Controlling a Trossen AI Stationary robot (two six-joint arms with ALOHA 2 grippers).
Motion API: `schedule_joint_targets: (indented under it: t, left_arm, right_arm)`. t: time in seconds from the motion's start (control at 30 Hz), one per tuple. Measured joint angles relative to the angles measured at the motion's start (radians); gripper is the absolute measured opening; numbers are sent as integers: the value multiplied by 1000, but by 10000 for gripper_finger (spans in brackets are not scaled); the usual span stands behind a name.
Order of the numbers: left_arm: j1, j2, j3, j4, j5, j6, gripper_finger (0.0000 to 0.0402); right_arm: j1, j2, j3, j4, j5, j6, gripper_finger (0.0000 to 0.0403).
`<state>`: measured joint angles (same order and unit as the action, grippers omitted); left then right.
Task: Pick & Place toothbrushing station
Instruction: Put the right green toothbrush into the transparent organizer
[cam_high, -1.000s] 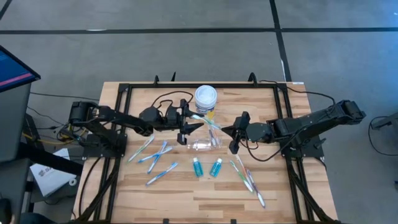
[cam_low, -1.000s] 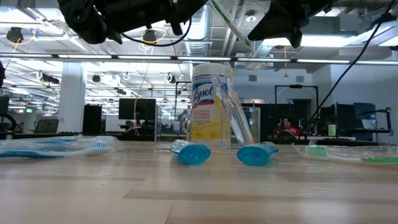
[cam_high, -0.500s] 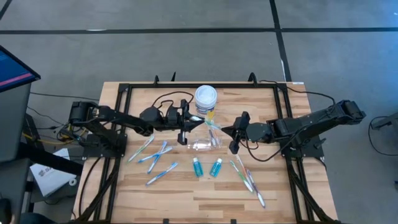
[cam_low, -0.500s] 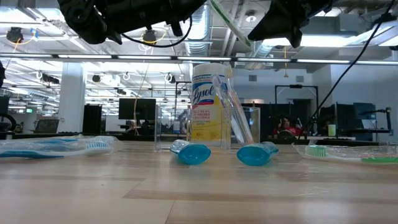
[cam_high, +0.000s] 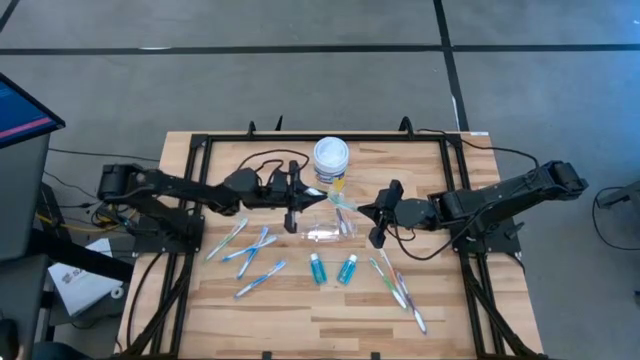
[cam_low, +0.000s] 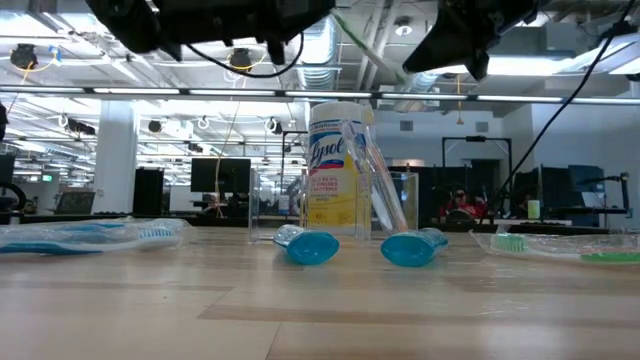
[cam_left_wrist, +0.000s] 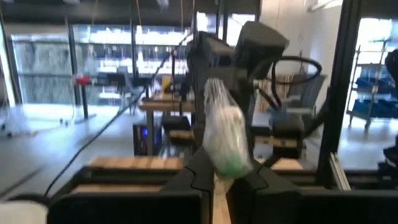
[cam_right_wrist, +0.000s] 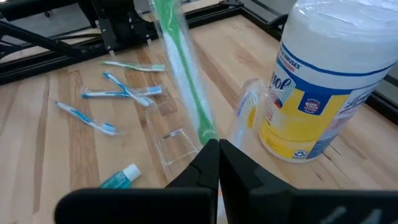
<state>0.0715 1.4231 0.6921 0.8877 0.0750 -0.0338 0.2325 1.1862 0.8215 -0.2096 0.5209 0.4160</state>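
A green toothbrush in a clear wrapper (cam_high: 340, 198) hangs in the air between my two grippers, above the clear cup (cam_high: 330, 232). My left gripper (cam_high: 297, 203) is shut on one end and my right gripper (cam_high: 372, 215) on the other. The cup stands on the table in front of the yellow jar (cam_high: 331, 160), and another wrapped toothbrush (cam_low: 365, 170) leans in it. Two teal tubes (cam_high: 318, 268) (cam_high: 347, 268) lie nearer the front. Loose toothbrushes lie at left (cam_high: 245, 250) and right (cam_high: 400, 285). My left gripper pinches the wrapped green end of the toothbrush (cam_left_wrist: 229, 158) between its two fingers, coming about level from the table's left. The brush runs on past the fingertips toward the other gripper, clear of the table. My right gripper pinches the toothbrush's green handle end (cam_right_wrist: 202, 127) between its two fingers, slanting down from the table's right. The brush (cam_right_wrist: 177, 62) rises away from the fingertips toward the left arm, lifted clear above the cup (cam_right_wrist: 174, 146).
The white-lidded yellow jar (cam_right_wrist: 323, 93) stands just behind the cup. A black frame (cam_high: 200, 150) runs round the wooden table's edges. Bare wood lies along the near edge (cam_high: 320, 320).
My left gripper has shut on the free end of the toothbrush that my right gripper holds, and it has tipped down toward level. The toothbrush and my right gripper have kept their place.
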Motion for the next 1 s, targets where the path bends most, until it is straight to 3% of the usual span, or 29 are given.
schedule_joint_targets:
  t: [0.17, 0.37, 0.57, 1.0]
  left_arm:
    - [-4, -115, -1, -180, -4, -8, 6]
    - [-8, -160, -1, -262, -3, -24, 6]
    - [-8, -195, -1, -462, -20, -38, 6]
    - [-8, -216, -1, -617, -80, -53, 6]
  right_arm:
    - [-6, 0, 0, -5, 4, 3, 0]
    - [-6, 0, 0, 1, 4, 3, 0]
    - [-5, 15, 0, 3, 2, 3, 0]
    - [-24, 141, 0, 42, 1, -43, 0]
